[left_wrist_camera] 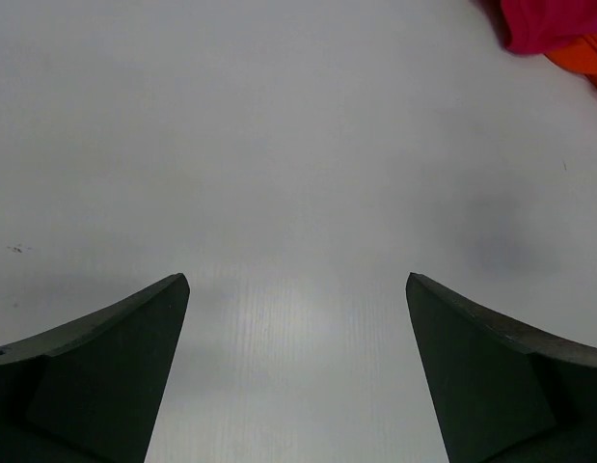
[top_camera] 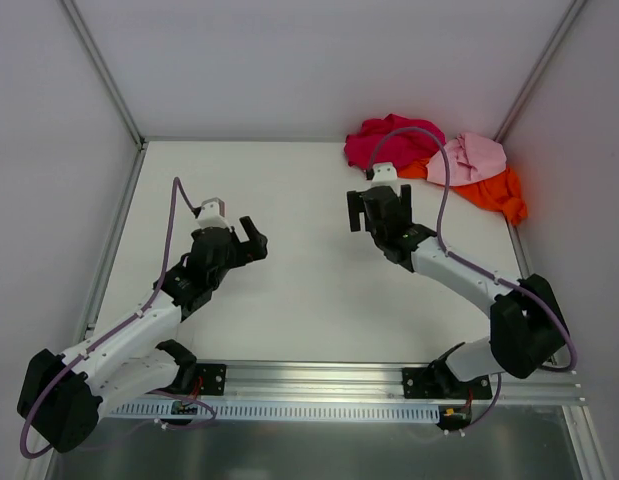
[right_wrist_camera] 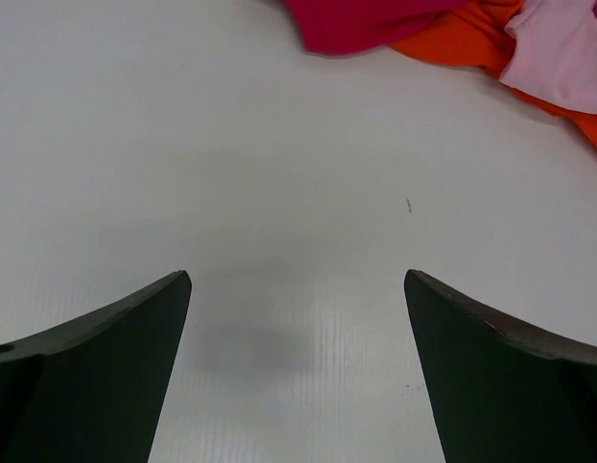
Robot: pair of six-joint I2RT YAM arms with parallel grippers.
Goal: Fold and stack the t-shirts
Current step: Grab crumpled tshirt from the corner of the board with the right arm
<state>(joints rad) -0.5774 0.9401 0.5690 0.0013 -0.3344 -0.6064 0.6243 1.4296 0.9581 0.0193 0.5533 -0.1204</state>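
Three t-shirts lie crumpled in a heap at the table's far right corner: a crimson-magenta t-shirt [top_camera: 391,140], a pale pink t-shirt [top_camera: 471,158] and a bright orange t-shirt [top_camera: 497,190]. My right gripper [top_camera: 379,209] is open and empty, hovering just in front of the heap; its wrist view shows the crimson-magenta t-shirt [right_wrist_camera: 361,21], the orange one [right_wrist_camera: 462,39] and the pink one [right_wrist_camera: 563,53] ahead. My left gripper [top_camera: 254,238] is open and empty over the table's left middle. Its wrist view catches the crimson shirt's edge [left_wrist_camera: 549,24] and a bit of the orange shirt [left_wrist_camera: 583,56].
The white table [top_camera: 309,290] is walled by white panels at the back and both sides. A metal rail [top_camera: 319,375] with the arm bases runs along the near edge.
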